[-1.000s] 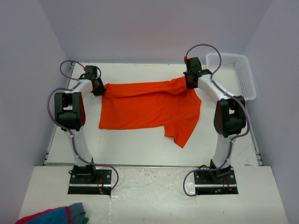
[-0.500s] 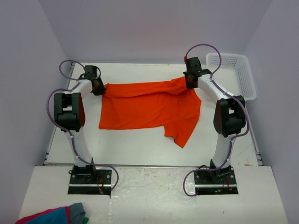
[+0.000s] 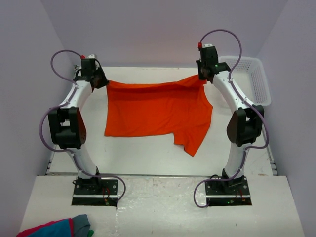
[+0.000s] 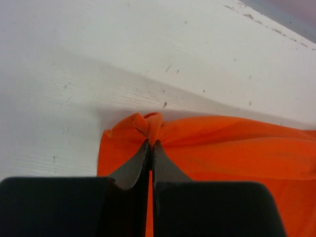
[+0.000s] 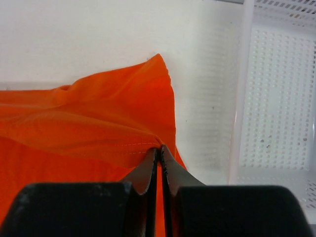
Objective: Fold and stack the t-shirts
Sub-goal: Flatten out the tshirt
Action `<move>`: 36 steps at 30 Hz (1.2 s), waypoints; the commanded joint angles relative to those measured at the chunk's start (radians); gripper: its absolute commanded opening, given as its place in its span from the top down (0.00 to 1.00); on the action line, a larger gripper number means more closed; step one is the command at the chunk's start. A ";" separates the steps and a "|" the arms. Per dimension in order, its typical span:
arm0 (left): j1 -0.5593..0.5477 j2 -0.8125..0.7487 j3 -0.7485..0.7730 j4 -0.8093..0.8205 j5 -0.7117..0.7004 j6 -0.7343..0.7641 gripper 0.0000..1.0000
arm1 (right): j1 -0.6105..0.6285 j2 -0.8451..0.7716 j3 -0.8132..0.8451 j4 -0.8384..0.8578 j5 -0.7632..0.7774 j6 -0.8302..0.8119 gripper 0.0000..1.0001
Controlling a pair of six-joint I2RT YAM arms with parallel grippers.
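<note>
Plain bright orange t-shirt (image 3: 158, 111), white perforated basket (image 3: 249, 74), white table (image 3: 148, 155), red-blue-grey bundle (image 3: 57, 228)

Work surface: a flat, matte white tabletop (image 3: 148, 158). The left wrist view shows small dark specks and fine scratches on it.

Enclosure: plain pale lilac-grey panels form a far wall (image 3: 158, 29), a left wall (image 3: 22, 108) and a right wall (image 3: 296, 128) along three tabletop edges.

A separate speckled white board (image 3: 158, 207) adjoins the near edge. A white perforated plastic basket (image 3: 260, 84) sits at the far right corner.

Lighting: even and diffuse; shadows are soft.
</note>
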 commanded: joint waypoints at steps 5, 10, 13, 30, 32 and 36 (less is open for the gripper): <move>0.010 0.083 -0.014 0.019 0.008 0.008 1.00 | -0.007 0.017 -0.047 -0.001 -0.001 0.005 1.00; 0.007 0.146 -0.024 0.025 0.005 -0.004 0.67 | -0.008 0.031 -0.067 -0.004 -0.036 0.063 0.60; -0.022 0.068 -0.087 0.060 -0.078 -0.024 0.41 | -0.004 -0.032 -0.163 0.016 -0.044 0.132 0.24; -0.356 -0.620 -0.555 0.028 -0.497 -0.218 0.17 | 0.279 -0.697 -0.979 0.009 -0.082 0.753 0.32; -0.356 -0.632 -0.566 0.005 -0.504 -0.204 0.17 | 0.303 -0.675 -1.018 -0.015 -0.070 0.804 0.32; -0.357 -0.682 -0.612 0.016 -0.486 -0.190 0.18 | 0.351 -0.632 -1.062 -0.044 -0.039 0.886 0.36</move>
